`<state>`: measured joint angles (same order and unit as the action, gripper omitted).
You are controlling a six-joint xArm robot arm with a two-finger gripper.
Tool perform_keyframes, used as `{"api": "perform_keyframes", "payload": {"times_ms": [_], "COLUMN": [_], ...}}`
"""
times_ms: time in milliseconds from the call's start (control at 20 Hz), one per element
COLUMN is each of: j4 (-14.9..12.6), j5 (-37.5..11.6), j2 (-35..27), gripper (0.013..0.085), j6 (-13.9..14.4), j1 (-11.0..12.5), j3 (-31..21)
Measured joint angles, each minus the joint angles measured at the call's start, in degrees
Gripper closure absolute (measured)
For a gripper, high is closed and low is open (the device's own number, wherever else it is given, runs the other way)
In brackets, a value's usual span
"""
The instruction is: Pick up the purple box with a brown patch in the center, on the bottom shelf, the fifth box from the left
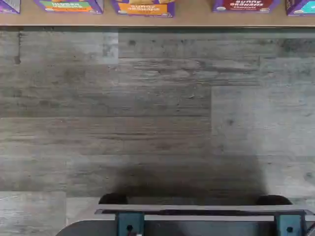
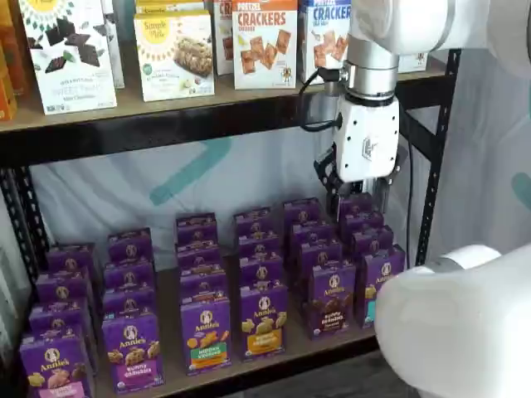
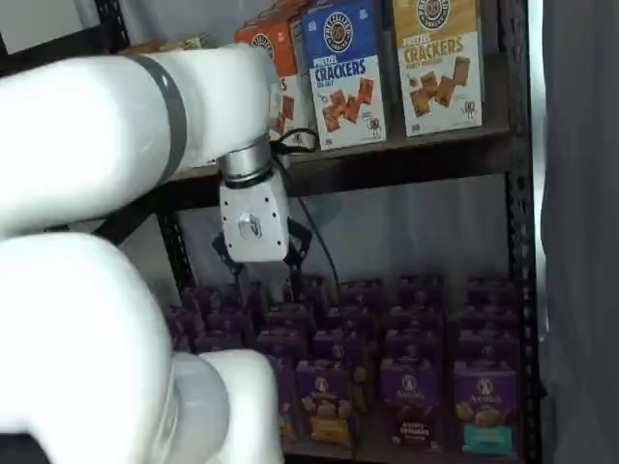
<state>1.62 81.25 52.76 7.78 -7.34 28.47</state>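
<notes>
The purple box (image 2: 329, 303) with a dark brown centre band stands in the front row on the bottom shelf (image 2: 290, 355); it also shows in a shelf view as the purple box (image 3: 414, 406) on the bottom shelf (image 3: 387, 450). In the wrist view the purple box (image 1: 246, 5) shows only as a sliver past the shelf's edge. My gripper (image 2: 361, 203) hangs above the floor in front of the shelf, slightly left of that box. Its two black fingers stand apart, open, holding nothing. A shelf view shows the gripper (image 3: 261, 280) under its white body.
Beside the target stand a carton with an orange band (image 2: 264, 319) and one with a teal band (image 2: 377, 286). Large cracker boxes (image 2: 264, 41) fill the upper board. A black rack post (image 2: 436, 157) is at the right. A grey plank floor (image 1: 157, 118) lies before the shelf.
</notes>
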Motion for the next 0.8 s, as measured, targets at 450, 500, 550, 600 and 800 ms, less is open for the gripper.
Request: {"api": "perform_keyframes", "payload": {"times_ms": [450, 500, 550, 600, 800], "j4": [2.6, 2.5, 2.5, 2.5, 2.5], "j5": [0.7, 0.9, 0.9, 1.0, 1.0], "j2": [-0.5, -0.6, -0.6, -0.6, -1.0], "gripper": [0.013, 0.013, 0.013, 0.013, 0.013], "j6": [-1.3, -1.1, -1.1, -1.0, -0.9], "j1": [0.9, 0.8, 0.7, 0.7, 0.6], "j3": [0.5, 0.5, 0.5, 0.4, 0.3]}}
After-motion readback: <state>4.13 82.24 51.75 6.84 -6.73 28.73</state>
